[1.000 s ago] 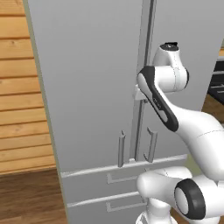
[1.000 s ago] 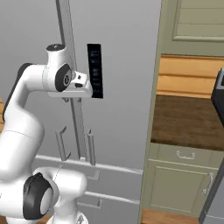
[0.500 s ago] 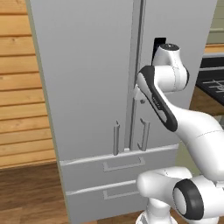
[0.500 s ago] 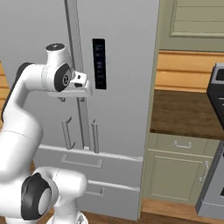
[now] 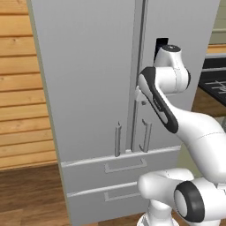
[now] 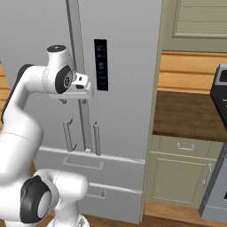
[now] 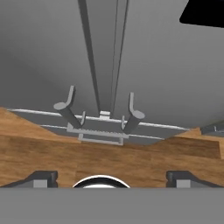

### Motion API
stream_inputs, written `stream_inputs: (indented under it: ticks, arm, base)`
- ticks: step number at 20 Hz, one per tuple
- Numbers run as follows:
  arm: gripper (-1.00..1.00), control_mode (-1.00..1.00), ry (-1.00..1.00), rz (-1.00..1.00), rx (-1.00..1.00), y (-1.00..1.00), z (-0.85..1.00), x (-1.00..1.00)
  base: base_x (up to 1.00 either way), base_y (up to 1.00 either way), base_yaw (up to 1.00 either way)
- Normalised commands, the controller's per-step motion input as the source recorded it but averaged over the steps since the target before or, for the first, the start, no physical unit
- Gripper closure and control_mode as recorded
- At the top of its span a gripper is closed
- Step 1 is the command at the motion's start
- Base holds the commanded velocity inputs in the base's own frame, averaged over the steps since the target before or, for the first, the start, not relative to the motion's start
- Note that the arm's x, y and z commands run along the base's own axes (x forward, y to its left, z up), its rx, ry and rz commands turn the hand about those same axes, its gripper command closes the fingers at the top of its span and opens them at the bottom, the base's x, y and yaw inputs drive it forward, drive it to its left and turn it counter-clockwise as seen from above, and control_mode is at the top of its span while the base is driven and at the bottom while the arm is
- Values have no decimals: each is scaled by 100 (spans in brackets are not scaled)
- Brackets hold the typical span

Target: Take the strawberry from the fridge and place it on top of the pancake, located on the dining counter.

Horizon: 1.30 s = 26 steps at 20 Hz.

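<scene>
The fridge (image 5: 88, 66) (image 6: 128, 111) (image 7: 166, 65) stands right in front of me with both doors shut. Its paired bar handles (image 5: 118, 139) (image 6: 96, 138) (image 7: 131, 111) flank the centre seam, above two lower drawers (image 5: 126, 166). My gripper (image 6: 73, 99) (image 7: 111, 177) hangs close to the door fronts near the seam, above the handles' lower ends, pointing down. Its jaws stand wide open with nothing between them. In the left base view the gripper (image 5: 140, 99) is mostly hidden behind my forearm. The strawberry, the pancake and the dining counter are out of view.
A black display panel (image 6: 101, 64) sits on the right door. Right of the fridge runs a brown wall counter (image 6: 186, 115) over green-grey cabinets (image 6: 181, 173), with a stove's edge (image 6: 219, 88). A wood-plank wall (image 5: 22, 88) is on the left, wooden floor (image 7: 109, 153) below.
The whole picture has shifted: the base has driven, bringing more of the right-hand counter and stove into view. The arm keeps the same pose against the fridge.
</scene>
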Motion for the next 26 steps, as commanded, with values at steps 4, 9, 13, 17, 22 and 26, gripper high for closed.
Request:
stream_inputs:
  ticks: [4,9,13,17,22,26]
  arm:
    - [-100,-100,0,0,0,0,0,2]
    - [-100,-100,-11,0,7,-15,-51,20]
    - [-100,-100,-17,6,7,-26,-49,63]
    - [-100,-100,-6,8,3,-24,-66,57]
    - [-100,-100,2,0,-4,-10,-65,25]
    - [-100,-100,1,0,-5,-17,-56,2]
  base:
    - [0,0,0]
    - [0,0,0]
    - [0,0,0]
    - [0,0,0]
    - [0,0,0]
    - [0,0,0]
